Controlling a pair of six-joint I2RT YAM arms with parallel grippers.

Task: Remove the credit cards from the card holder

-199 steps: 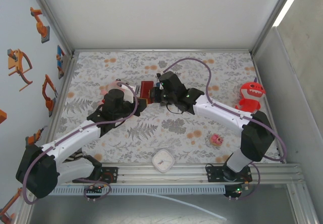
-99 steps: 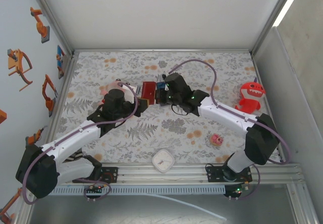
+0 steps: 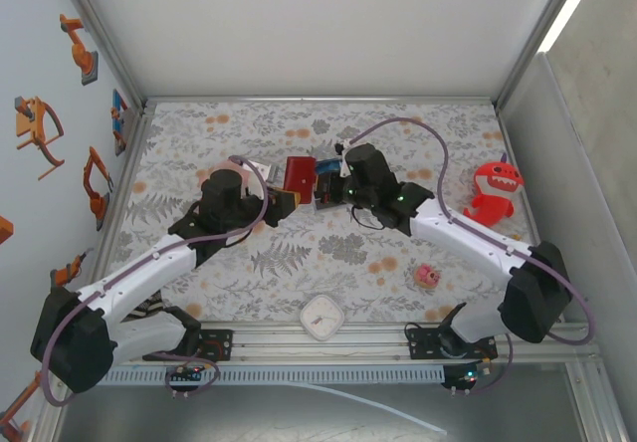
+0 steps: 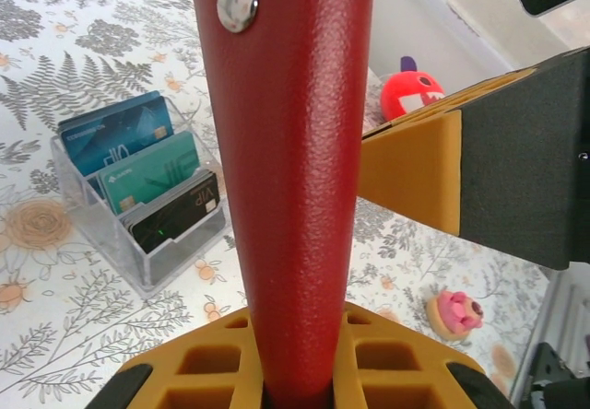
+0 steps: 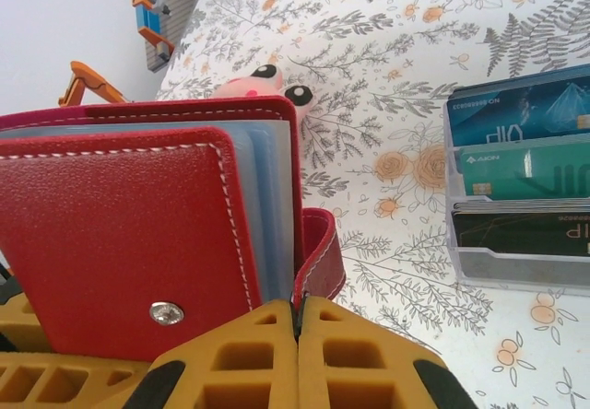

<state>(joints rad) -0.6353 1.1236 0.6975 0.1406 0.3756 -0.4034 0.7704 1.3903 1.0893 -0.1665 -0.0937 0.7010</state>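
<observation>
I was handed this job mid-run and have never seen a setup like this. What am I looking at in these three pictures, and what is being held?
Two robot arms are bolted at the table's near edge. The overhead picture looks down on both. The other two pictures come from a camera on each wrist, so the yellow fingers at the bottom of each are that arm's own. The left gripper is clamped on an edge of the red card holder. The right gripper is shut on its snap-tab side. On the flowered table are a clear box with three stacks of cards standing in it, a red monster toy, a small pink toy and a white clock-like thing.
</observation>
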